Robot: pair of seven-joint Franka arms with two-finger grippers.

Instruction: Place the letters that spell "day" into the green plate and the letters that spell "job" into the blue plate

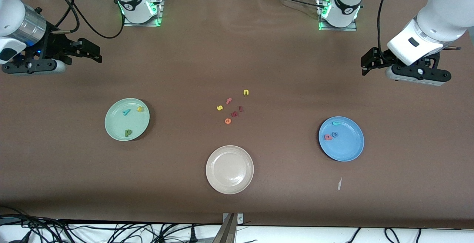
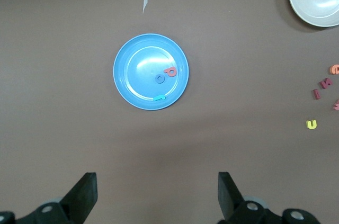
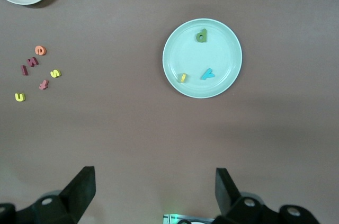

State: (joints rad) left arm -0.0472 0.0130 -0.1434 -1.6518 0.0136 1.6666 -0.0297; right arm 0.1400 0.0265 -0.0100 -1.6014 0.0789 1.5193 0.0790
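Note:
The green plate (image 1: 117,123) lies toward the right arm's end of the table. In it are the dark green "d" (image 1: 128,133), the yellow "a" (image 1: 140,109) and the teal "y" (image 1: 126,112). The blue plate (image 1: 349,147) lies toward the left arm's end and holds the teal "j" (image 1: 336,123), the blue "o" (image 1: 334,134) and the pinkish-red "b" (image 1: 327,137). My right gripper (image 3: 155,189) hangs open and empty over bare table near its own base, with the green plate (image 3: 217,49) in its view. Over bare table, my left gripper (image 2: 157,192) is likewise open and empty, looking at the blue plate (image 2: 139,68).
An empty beige plate (image 1: 229,169) sits nearest the front camera, midway between the two arms. Loose letters lie in the middle: yellow "u" (image 1: 246,92), yellow "s" (image 1: 220,107), pink "f" (image 1: 229,100), orange "e" (image 1: 227,120), two dark red ones (image 1: 237,111). A white scrap (image 1: 339,183) lies near the blue plate.

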